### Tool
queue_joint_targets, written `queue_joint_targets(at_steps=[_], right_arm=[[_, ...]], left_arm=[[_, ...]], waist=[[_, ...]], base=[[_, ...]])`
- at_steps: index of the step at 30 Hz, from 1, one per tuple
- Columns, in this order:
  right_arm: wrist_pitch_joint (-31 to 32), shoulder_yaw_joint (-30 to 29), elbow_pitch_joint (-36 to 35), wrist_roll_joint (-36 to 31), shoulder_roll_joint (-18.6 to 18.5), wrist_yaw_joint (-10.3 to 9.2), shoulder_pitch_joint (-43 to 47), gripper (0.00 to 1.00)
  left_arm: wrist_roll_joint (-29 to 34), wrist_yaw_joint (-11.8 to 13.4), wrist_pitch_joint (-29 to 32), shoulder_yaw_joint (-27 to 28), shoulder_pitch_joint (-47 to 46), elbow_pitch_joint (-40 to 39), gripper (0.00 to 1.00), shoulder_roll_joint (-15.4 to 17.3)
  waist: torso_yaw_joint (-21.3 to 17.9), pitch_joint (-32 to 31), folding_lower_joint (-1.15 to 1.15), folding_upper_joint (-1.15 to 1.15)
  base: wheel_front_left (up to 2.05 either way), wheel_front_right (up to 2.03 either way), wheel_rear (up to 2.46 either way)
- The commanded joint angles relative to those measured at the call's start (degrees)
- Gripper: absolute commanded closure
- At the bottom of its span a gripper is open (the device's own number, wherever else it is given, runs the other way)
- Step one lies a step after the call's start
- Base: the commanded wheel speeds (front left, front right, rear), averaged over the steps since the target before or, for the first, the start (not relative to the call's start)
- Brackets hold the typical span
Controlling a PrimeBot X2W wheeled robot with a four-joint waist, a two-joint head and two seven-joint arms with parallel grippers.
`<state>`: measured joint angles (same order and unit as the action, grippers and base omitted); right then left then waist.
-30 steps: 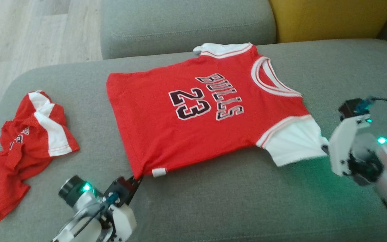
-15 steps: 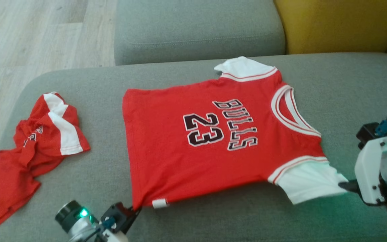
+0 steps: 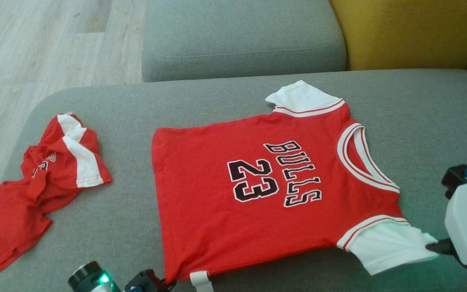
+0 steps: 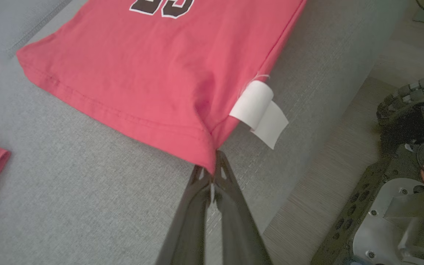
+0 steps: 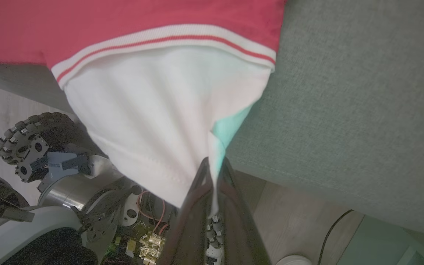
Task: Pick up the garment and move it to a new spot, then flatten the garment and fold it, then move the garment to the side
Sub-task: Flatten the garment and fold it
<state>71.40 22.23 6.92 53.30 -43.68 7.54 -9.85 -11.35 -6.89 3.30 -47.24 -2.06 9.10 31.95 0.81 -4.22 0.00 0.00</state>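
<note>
The garment [image 3: 237,194], a red jersey with white sleeves and "BULLS 23" on it, lies spread flat across the grey sofa seat [image 3: 233,97]. My left gripper [image 4: 212,169] is shut on the jersey's near hem corner [image 4: 206,158], beside a white label [image 4: 258,112]; in the head view that gripper [image 3: 166,281] sits at the bottom edge. My right gripper [image 5: 212,165] is shut on the edge of the white sleeve [image 5: 153,117], which is pulled taut past the seat's front edge; in the head view that gripper [image 3: 434,246] sits at the lower right.
A second red and white garment [image 3: 39,178] lies crumpled at the seat's left end. A grey back cushion [image 3: 241,36] and a yellow cushion [image 3: 408,32] stand behind. Wooden floor [image 3: 35,48] lies to the left. The robot's wheeled base [image 5: 31,140] sits below the seat's front edge.
The camera has tilted, so the whole scene sits lower in the picture. Both grippers have drawn the jersey toward the seat's front edge, keeping their hold; the near sleeve now hangs over the edge.
</note>
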Motion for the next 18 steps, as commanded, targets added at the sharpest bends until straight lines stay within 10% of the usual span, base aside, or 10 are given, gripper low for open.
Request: queue_joint_targets(at_steps=[1, 18], right_arm=[[0.21, -1.4, -2.04, -0.56, -2.01, -0.05, -1.3, 1.0], [0.38, -0.61, -2.54, -10.98, 1.5, -0.05, -14.11, 1.0]], left_arm=[[-0.26, 0.15, -0.04, 2.64, -2.8, -1.73, 1.0, 2.17], [-0.22, -0.33, 2.25, 1.86, -12.1, -4.27, 1.0, 3.71]], waist=[[0.06, 0.18, 0.0, 0.0], [2.29, 5.92, 0.0, 0.0]], base=[[0.0, 0.0, 0.0], [0.0, 0.0, 0.0]])
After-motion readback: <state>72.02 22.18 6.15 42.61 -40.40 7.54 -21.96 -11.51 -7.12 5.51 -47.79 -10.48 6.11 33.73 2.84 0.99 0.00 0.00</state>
